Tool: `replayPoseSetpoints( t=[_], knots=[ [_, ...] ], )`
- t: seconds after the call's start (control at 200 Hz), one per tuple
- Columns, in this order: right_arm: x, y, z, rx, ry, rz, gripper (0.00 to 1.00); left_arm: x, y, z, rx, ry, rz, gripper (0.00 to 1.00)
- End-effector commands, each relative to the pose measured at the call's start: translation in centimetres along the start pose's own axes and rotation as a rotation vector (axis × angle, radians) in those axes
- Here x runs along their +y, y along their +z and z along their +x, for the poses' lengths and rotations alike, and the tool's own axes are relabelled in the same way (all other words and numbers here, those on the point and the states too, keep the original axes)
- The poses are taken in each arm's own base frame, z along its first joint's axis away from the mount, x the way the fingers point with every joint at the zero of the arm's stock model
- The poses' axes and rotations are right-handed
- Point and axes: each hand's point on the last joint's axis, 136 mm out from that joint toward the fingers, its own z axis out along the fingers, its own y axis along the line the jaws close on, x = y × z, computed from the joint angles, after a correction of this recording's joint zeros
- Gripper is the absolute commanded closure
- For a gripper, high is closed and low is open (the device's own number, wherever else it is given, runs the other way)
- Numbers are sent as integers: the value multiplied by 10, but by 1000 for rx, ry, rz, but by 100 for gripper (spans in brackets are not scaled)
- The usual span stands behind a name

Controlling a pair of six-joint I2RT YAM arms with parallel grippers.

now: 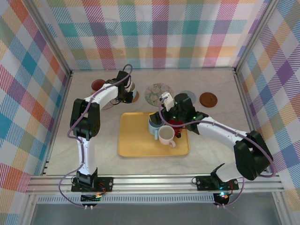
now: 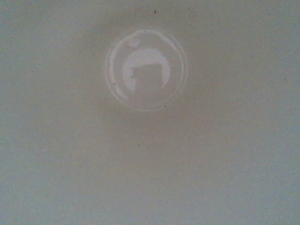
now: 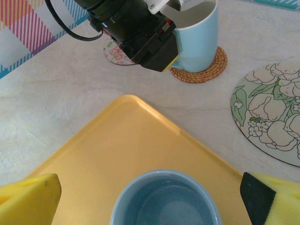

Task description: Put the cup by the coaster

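A light blue cup point(image 3: 199, 40) stands on a round woven coaster point(image 3: 206, 71) at the back left of the table. My left gripper point(image 1: 127, 93) is shut on its rim, its black body point(image 3: 136, 33) right beside the cup. The left wrist view looks down into that cup's pale inside point(image 2: 146, 70). My right gripper point(image 3: 150, 192) is open over the yellow tray point(image 3: 117, 140), with its yellow fingers point(image 3: 28, 201) on either side of a darker blue cup point(image 3: 164, 201) and apart from it.
On the tray point(image 1: 133, 145) stand the blue cup point(image 1: 154, 124), a pink-and-white mug point(image 1: 166, 135) and a red cup point(image 1: 176, 123). A floral coaster point(image 1: 158, 92), a bluish one point(image 1: 189, 96), a brown one point(image 1: 208, 99) and a dark red cup point(image 1: 98, 85) lie along the back.
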Motion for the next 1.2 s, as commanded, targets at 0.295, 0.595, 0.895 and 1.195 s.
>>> replayPoseSetpoints(
  t=[0.295, 0.595, 0.895, 1.195],
  knots=[
    [11, 0, -16, -29, -4, -48, 1, 5, -6, -22, -63, -24, 10, 87],
    [12, 0, -17, -32, -3, -55, 1, 6, -11, -22, -53, -21, -2, 73],
    [13, -1, -14, -28, -3, -59, 1, 7, -15, -19, -42, -23, -2, 67],
    [14, -3, -16, -29, -14, -64, 1, 5, -24, -16, -36, -23, 9, 54]
  ],
)
